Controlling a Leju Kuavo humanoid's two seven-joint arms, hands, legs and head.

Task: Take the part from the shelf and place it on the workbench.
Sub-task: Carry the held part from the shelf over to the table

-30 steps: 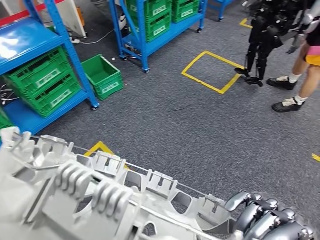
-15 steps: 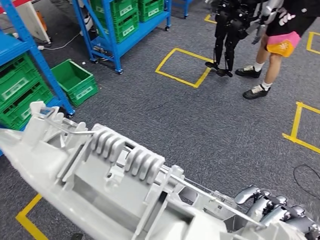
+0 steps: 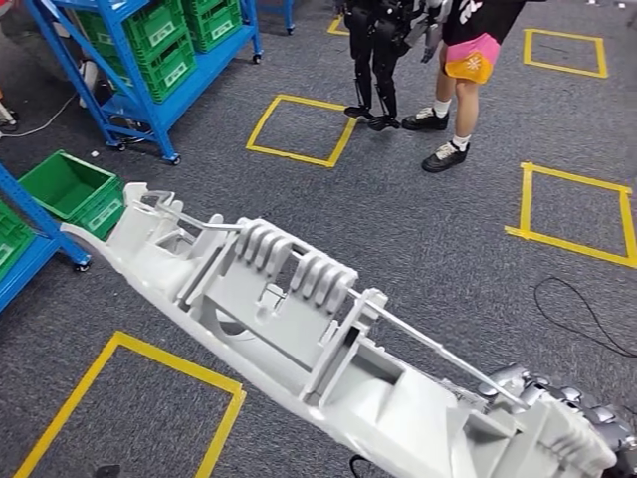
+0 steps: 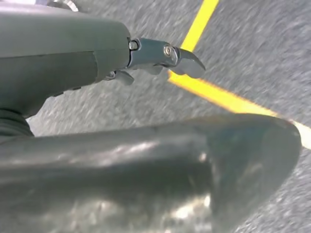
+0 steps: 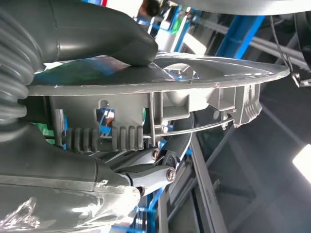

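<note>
You are turning away from the blue shelf point(image 3: 142, 90), the view swinging across the floor, while your right hand point(image 3: 555, 413) is gripping the long grey part point(image 3: 301, 329) at its near end, counter not yet reached; left hand point(image 4: 161, 56) I cannot tell.

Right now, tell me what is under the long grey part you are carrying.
Under the grey part lies grey carpet floor with a yellow taped square partly beneath it. The right hand grips its near end; whatever floor lies directly below the part is covered.
</note>
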